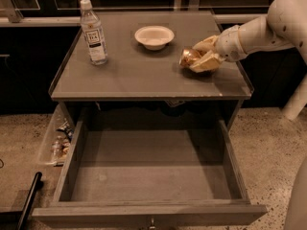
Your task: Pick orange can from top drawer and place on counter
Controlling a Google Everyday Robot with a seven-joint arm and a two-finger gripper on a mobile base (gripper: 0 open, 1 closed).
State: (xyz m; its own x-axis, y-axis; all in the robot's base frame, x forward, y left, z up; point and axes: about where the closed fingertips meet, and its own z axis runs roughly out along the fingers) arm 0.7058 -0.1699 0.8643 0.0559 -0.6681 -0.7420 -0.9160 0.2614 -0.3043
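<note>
The orange can is clamped by the gripper at the counter, outside the top drawer; only release seems left.

can: orange-gold, tipped sideways, clasped by gripper over counter right side | drawer: grey, open

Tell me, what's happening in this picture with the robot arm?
The robot's claw grips the orange can, tipped sideways, low over the right side of the counter; whether it touches the surface is unclear. The top drawer below stands pulled open, the can out of it. A clear bottle and a white bowl stand on the counter too.
</note>
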